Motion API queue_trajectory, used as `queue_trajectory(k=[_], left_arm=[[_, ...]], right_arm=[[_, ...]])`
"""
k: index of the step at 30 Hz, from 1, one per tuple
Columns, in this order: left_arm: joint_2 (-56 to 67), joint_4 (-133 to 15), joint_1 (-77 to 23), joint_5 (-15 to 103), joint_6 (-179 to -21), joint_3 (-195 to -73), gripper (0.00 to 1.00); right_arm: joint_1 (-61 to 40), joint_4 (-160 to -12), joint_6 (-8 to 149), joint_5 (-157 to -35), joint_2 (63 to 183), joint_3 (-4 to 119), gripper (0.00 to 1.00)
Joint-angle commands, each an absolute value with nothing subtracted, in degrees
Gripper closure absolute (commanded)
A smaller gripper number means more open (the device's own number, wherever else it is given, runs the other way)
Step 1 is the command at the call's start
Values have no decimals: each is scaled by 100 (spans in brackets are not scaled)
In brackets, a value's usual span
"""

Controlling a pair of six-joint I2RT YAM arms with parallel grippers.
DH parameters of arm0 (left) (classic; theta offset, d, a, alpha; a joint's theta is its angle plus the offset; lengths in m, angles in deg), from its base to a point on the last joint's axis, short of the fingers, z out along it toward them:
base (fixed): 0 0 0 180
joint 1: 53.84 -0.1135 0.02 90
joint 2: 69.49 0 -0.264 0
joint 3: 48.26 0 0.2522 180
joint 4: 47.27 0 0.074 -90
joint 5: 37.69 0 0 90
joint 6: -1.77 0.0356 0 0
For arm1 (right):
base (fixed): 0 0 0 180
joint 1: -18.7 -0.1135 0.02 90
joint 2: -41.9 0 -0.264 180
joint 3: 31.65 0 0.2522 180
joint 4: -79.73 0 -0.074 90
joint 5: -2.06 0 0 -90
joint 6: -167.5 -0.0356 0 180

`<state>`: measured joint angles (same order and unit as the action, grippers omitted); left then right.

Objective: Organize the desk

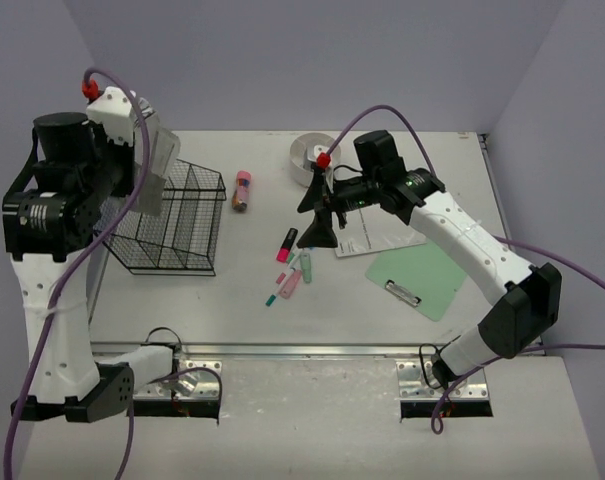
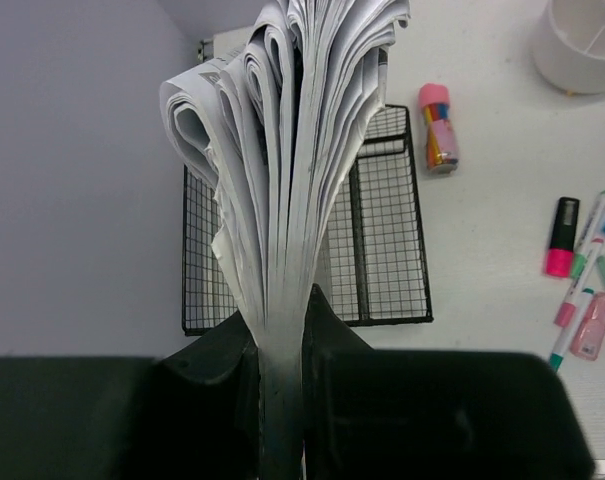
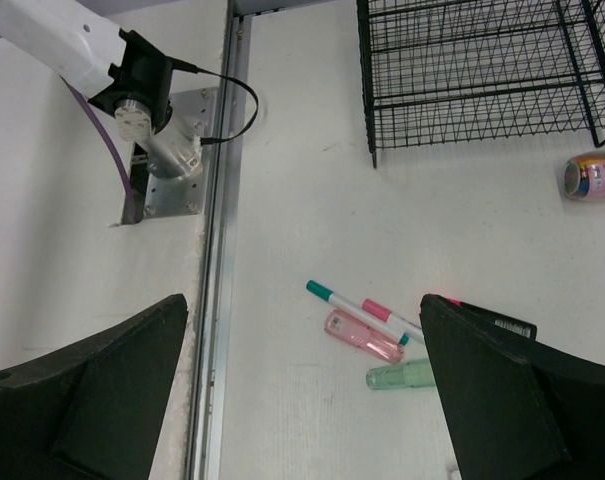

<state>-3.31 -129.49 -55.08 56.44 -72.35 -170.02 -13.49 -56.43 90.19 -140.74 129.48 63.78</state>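
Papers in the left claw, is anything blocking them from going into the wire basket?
Nothing visible does. The left gripper holds the papers over the basket, and the part of the basket that shows has nothing in it.

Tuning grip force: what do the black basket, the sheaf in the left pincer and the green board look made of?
Basket: thin metal wire, black matte coating, judging by its open grid. Sheaf: white matte paper; thin sheets fan and curl above the left pincer. Green board: probably plastic, smooth pale green, with a shiny metal clip; coated fibreboard is possible.
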Motion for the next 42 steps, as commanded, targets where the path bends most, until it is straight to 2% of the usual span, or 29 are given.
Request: queue_trajectory(k=[1,8,29,30,34,35,37,39,41,42], left_arm=[[21,-12225,-5566,6215,-7356,-17218,100],[319,-11919,-5628,6209,-7317,-16926,100],[608,-11018,-5747,6132,-7349,-14949,99],[622,-11004,-5752,6110,-7354,-14903,98],[682,-10991,-5848,5916,-7411,-14784,76],[697,-10998,-5898,5850,-7429,-14754,75],[721,-10968,-6173,5560,-7490,-14731,79],[764,-10968,-6586,5109,-7518,-14737,92],[896,-11060,-7026,4510,-7531,-14819,100],[991,-11100,-7191,4286,-7531,-14836,100]], right_arm=[[-1373,-5735,9160,-14085,12774,6272,1],[-1365,-5741,9229,-14112,12765,6127,1],[-1245,-5827,9250,-14035,12798,5811,1],[-1236,-5886,9214,-14008,12789,5774,1],[-1177,-6096,8891,-13699,12786,5608,1],[-1158,-6163,8820,-13636,12784,5581,1],[-1074,-6233,8668,-13569,12769,5528,1],[-978,-6243,8576,-13616,12755,5479,1],[-904,-6251,8558,-13739,12720,5421,1],[-889,-6251,8561,-13763,12700,5395,1]])
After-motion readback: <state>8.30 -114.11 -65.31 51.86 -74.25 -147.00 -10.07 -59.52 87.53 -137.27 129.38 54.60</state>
